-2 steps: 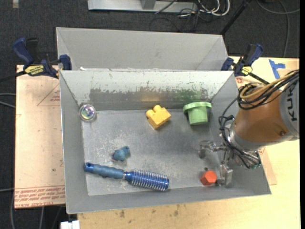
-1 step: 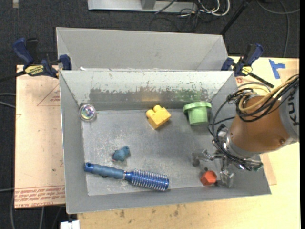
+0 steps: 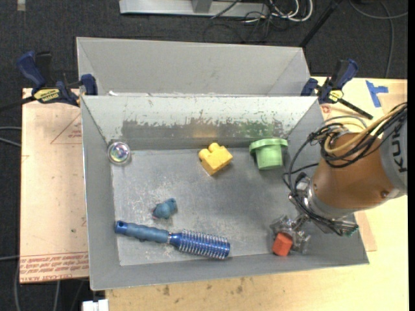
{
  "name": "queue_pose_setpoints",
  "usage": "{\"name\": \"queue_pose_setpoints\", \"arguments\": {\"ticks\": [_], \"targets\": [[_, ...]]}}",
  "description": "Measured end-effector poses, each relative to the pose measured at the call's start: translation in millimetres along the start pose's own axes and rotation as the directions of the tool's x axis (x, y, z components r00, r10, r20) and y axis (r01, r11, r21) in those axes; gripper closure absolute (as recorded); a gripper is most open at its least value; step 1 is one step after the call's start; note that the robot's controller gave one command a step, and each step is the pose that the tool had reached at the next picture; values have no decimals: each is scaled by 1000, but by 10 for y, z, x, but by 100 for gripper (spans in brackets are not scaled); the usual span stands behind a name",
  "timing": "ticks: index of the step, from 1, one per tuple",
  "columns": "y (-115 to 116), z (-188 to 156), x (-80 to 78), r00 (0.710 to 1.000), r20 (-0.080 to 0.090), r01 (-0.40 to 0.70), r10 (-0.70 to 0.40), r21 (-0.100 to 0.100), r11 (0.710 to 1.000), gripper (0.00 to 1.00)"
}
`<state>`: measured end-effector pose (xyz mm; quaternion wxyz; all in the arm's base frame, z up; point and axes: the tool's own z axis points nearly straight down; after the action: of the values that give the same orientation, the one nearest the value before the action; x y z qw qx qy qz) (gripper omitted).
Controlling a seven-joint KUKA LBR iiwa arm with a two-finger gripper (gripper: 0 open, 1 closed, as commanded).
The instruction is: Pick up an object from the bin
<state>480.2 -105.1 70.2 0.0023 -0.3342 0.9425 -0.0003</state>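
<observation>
- Grey metal bin (image 3: 194, 115), a handful of loose things on its floor, mostly well apart from each other.
- Gripper (image 3: 293, 230) is low in the near right corner, reaching in from the right. Orange wrist cover (image 3: 347, 183) and cables (image 3: 337, 138) sit above it.
- Small red-orange block (image 3: 281, 245) lies right at the gripper, touching it or just beside it on the near-left side. It is the nearest thing by far, so probably the pick target.
- Cannot tell whether the gripper is open or closed: its tip is a tangle of metal parts right against the block. Not clear that the block is gripped.
- Other things:
  - blue hairbrush (image 3: 174, 239) along the near edge
  - small blue lump (image 3: 165, 208) just behind the hairbrush
  - yellow toy brick (image 3: 215, 157) and green cup (image 3: 268, 153) near the far wall
  - shiny ball (image 3: 119, 151) in the far left corner
- Progress, my read: the approach looks done, with the gripper down at floor level by the block. Nothing looks lifted, and the block seems to rest on the bin floor.
- Left to do: get a firm grip on the block, then lift it clear of the bin.
- Risk: the corner is tight, with the sloping walls close to the block.
</observation>
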Motion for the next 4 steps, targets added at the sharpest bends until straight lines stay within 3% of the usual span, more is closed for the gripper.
{"name": "queue_pose_setpoints", "arguments": {"ticks": [1, 2, 3, 4], "targets": [[-83, -1386, -17, 998, 4, -66, 66, 6, 998, 100], [-69, -1341, -8, 998, -1, -67, 67, -2, 998, 0], [226, -411, -534, 992, -4, 127, -127, -9, 992, 0], [113, -65, -790, 928, 0, 373, -373, -4, 928, 0]]}}
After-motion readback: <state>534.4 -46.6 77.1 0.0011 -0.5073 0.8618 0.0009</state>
